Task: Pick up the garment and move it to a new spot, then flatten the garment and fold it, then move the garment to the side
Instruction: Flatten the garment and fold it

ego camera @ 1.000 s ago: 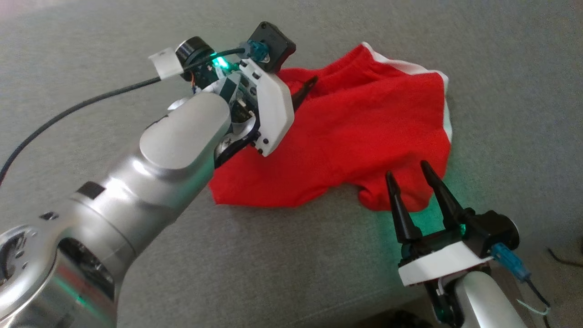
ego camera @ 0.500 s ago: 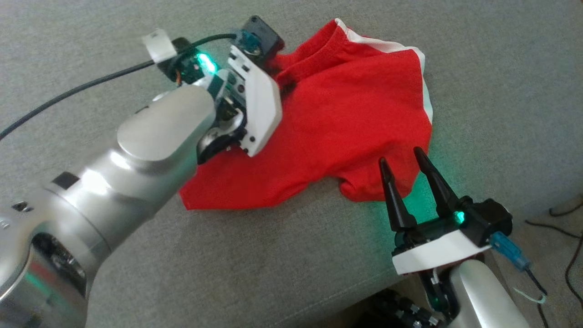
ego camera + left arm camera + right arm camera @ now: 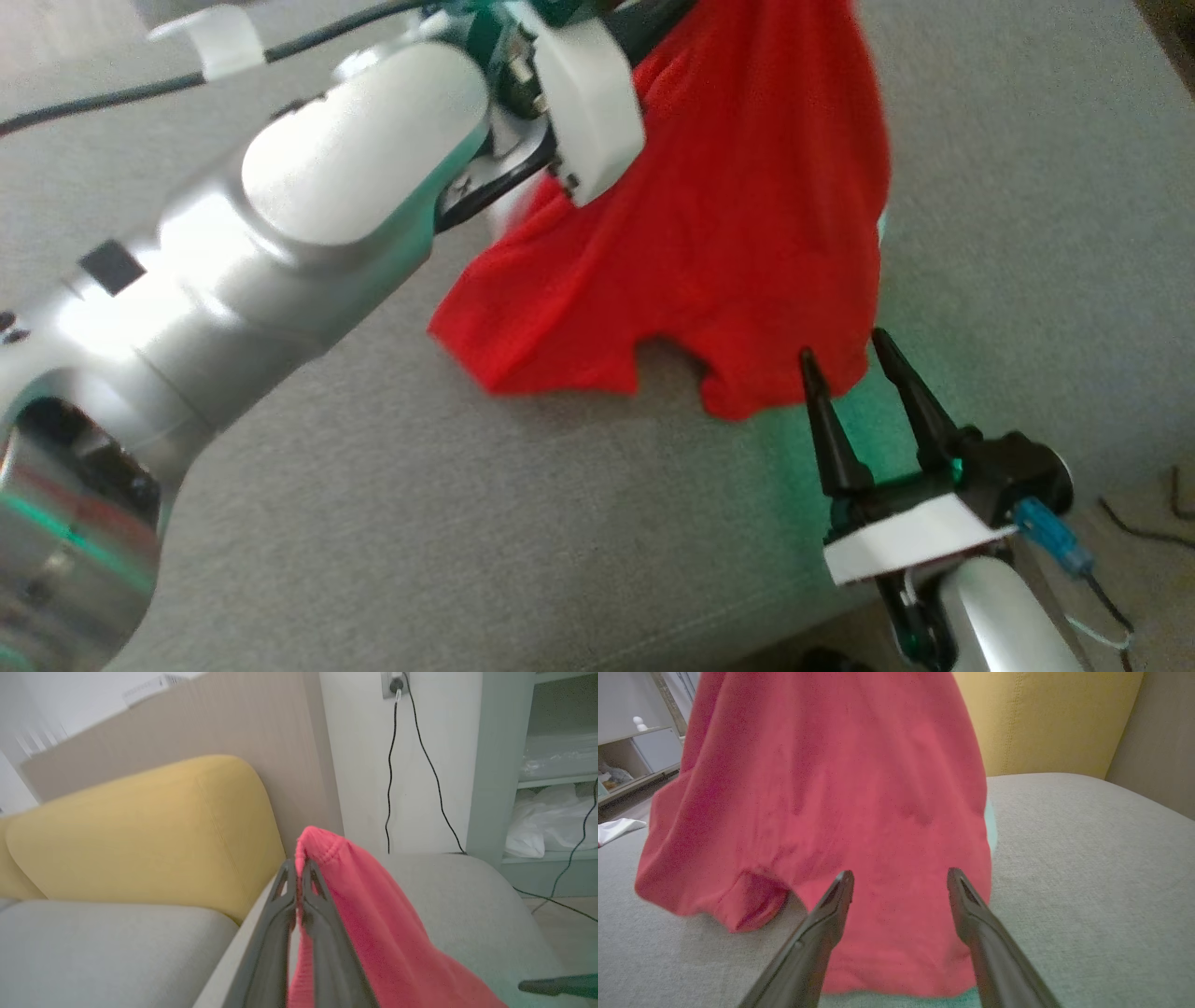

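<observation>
The garment (image 3: pixel 738 205) is red and hangs down over the grey sofa seat (image 3: pixel 467 523), its lower hem close to the cushion. My left gripper (image 3: pixel 299 864) is shut on the ribbed top edge of the garment (image 3: pixel 373 924) and holds it up. In the head view the left arm reaches to the top edge. My right gripper (image 3: pixel 845 350) stands open just in front of the hem, fingers pointing at the cloth. In the right wrist view the garment (image 3: pixel 831 788) hangs right beyond the open right gripper (image 3: pixel 899 877).
A yellow back cushion (image 3: pixel 140 830) stands behind the seat. A wall with a socket and black cable (image 3: pixel 392 765) and shelves (image 3: pixel 556 779) lie past the sofa's end. Cables (image 3: pixel 1148 523) run on the floor at the lower right. A white cloth (image 3: pixel 616 828) lies at the far left.
My left gripper has shut on the garment's top edge and lifted it off the seat, so it now hangs. The head view has shifted. The right gripper stays open near the hem.
</observation>
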